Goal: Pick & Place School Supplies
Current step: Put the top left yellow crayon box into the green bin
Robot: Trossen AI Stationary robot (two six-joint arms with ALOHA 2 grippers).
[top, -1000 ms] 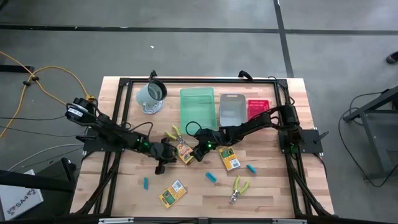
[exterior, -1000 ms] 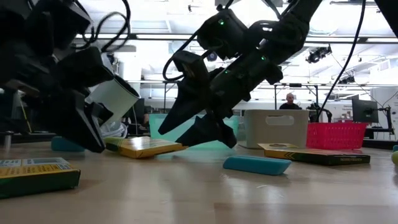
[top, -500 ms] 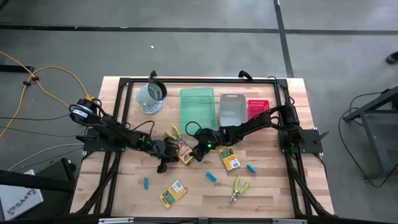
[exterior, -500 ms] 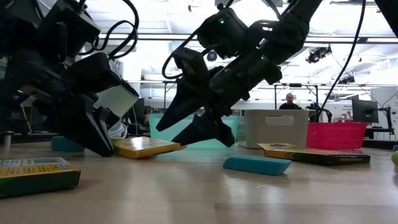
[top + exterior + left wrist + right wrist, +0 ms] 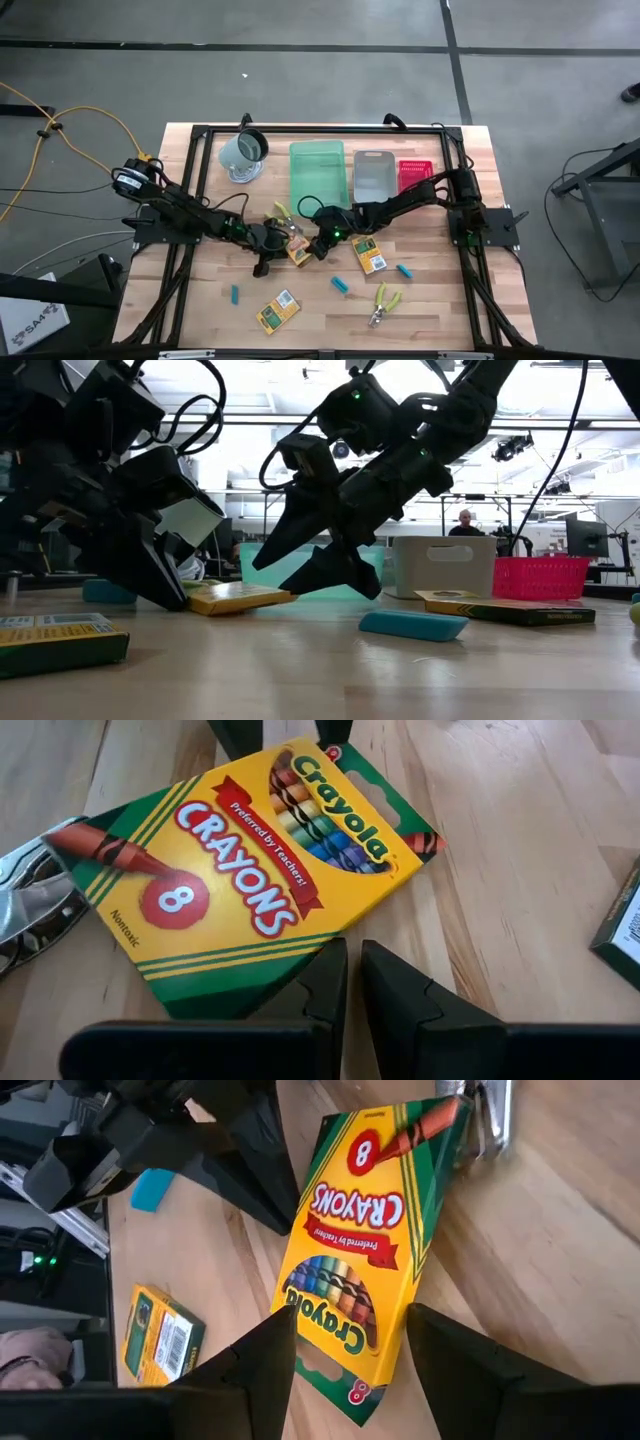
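Yellow and green, the flat cardboard crayon box (image 5: 262,870) lies near the middle of the wooden table (image 5: 430,300), one end by a yellow-handled plier-like tool (image 5: 279,213). The left gripper (image 5: 352,982) is at its left edge, fingers nearly closed with only a slit between them (nothing held). The right gripper (image 5: 350,1345) faces it from the right, fingers partly open on either side of the box's end. Two more yellow boxes (image 5: 278,311) (image 5: 368,254) lie nearer.

Around your wooden table (image 5: 430,310): grey concrete floor (image 5: 300,80), yellow cable (image 5: 90,115), bright ceiling lights (image 5: 250,420) beyond.
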